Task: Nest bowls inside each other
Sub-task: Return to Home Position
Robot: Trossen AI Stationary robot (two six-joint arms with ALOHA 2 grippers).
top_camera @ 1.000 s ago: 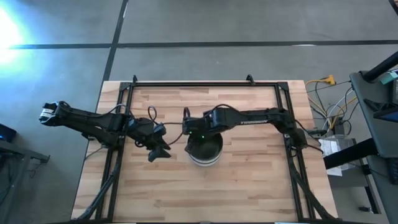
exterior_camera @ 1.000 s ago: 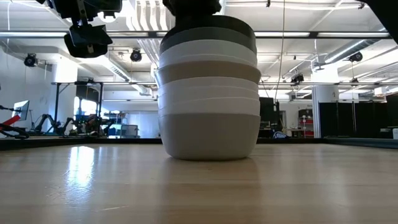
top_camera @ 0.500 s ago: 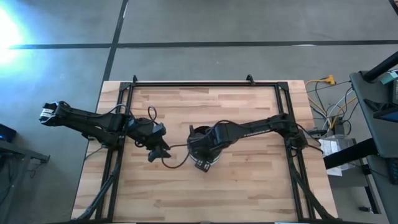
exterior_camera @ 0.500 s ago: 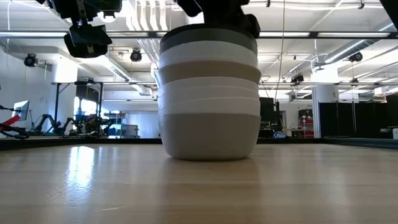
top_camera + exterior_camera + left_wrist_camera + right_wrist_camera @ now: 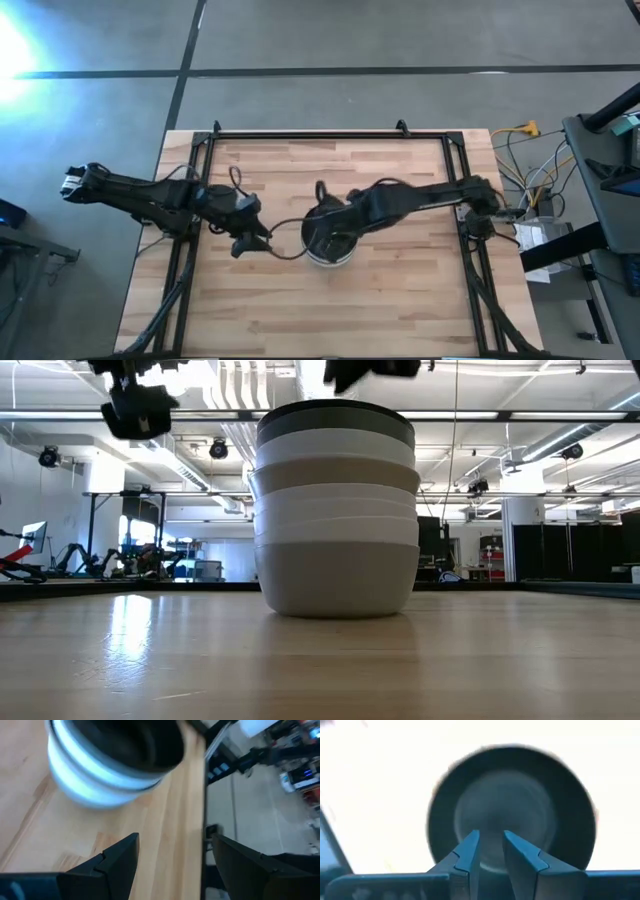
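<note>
The bowls stand nested in one stack [image 5: 336, 510] near the table's middle, bottom bowl on the wood. White and beige-grey bowls are below, a dark grey one above them, and the black bowl [image 5: 512, 807] sits on top. In the high view only the stack's rim [image 5: 326, 261] shows under the arm. My right gripper [image 5: 490, 842] hovers just above the black bowl, pointing down into it, its fingers a narrow gap apart and touching nothing. My left gripper [image 5: 172, 850] is open and waits left of the stack [image 5: 107, 765], raised off the table [image 5: 135, 405].
Bare wooden tabletop [image 5: 400, 300] lies all around the stack. A dark metal frame [image 5: 330, 133] runs along the table's far edge and sides. A cable [image 5: 285, 250] loops between the left gripper and the stack. Cables and equipment sit beyond the table's right edge.
My right gripper was low over the black top bowl half a second ago and has since risen clear of it, its arm swinging a little toward the table's right. The stack has stayed as it was. My left gripper has shifted slightly and risen.
</note>
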